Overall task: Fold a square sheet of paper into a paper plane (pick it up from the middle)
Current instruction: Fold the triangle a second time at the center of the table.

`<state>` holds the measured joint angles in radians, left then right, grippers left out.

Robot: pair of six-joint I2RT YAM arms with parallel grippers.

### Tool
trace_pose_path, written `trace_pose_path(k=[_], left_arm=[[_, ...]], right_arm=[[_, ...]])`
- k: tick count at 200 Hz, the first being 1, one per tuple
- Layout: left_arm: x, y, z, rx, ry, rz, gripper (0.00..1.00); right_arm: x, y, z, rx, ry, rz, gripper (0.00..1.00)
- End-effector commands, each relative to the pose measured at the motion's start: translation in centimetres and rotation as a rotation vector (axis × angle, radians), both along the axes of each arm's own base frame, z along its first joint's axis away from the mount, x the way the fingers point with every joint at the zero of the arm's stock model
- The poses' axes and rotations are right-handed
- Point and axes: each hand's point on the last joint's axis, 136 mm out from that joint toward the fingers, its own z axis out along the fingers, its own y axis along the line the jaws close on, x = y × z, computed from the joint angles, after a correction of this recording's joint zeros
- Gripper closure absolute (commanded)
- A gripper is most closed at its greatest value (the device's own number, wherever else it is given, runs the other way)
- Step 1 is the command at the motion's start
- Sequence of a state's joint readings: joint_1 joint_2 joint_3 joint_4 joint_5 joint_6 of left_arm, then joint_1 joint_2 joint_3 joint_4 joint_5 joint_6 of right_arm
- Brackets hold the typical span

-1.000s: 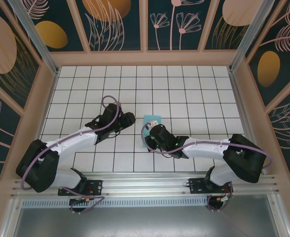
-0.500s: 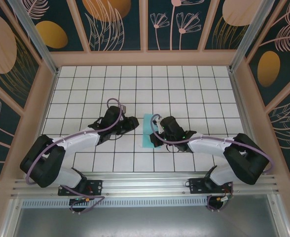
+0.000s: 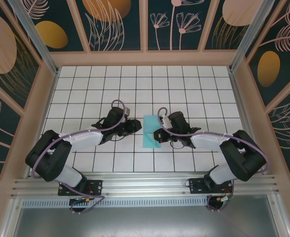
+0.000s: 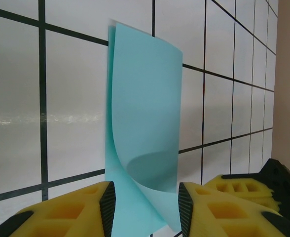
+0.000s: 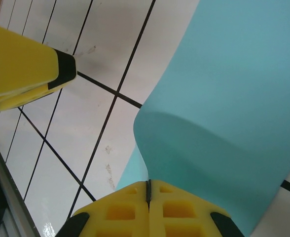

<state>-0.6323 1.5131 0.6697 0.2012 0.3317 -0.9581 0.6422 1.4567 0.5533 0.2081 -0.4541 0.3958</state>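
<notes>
Left gripper (image 4: 146, 197) now nearer the paper (image 3: 150, 131), fingers spread; one paper, two grippers; right wrist view reveals right gripper (image 5: 148, 190) pinching the curled edge.

sheet (image 4: 145, 113) is looking like thin matt paper, smooth. tiled table top (image 4: 71, 98) is showing gloss, throwing back glare. left gripper (image 4: 146, 197) fingers (image 4: 66, 217) are reading as matt moulded yellow plastic, black edges.
</notes>
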Motion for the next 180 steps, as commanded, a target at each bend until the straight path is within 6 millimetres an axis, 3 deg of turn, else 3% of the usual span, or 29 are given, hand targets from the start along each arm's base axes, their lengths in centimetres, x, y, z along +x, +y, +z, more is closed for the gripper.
trace_pose_path(k=[1, 44, 77, 84, 180], left_arm=[[0.2, -1.4, 0.6, -0.023, -0.027, -0.055, 0.58], [0.2, -2.3, 0.5, -0.022, -0.024, -0.08, 0.58], [0.1, -2.7, 0.4, -0.022, -0.021, -0.092, 0.59], [0.1, -2.7, 0.5, -0.025, -0.023, -0.094, 0.59], [-0.3, -3.2, 0.1, -0.021, -0.005, -0.115, 0.59]], right_arm=[[-0.2, -0.3, -0.5, 0.03, 0.045, 0.024, 1.0], [0.6, -1.4, -0.9, 0.022, 0.065, 0.001, 1.0], [0.6, -1.2, -1.2, 0.013, 0.081, 0.025, 1.0], [1.4, -1.9, -1.3, 0.013, 0.084, -0.005, 1.0], [2.6, -1.8, -2.2, -0.019, 0.097, 0.022, 1.0]])
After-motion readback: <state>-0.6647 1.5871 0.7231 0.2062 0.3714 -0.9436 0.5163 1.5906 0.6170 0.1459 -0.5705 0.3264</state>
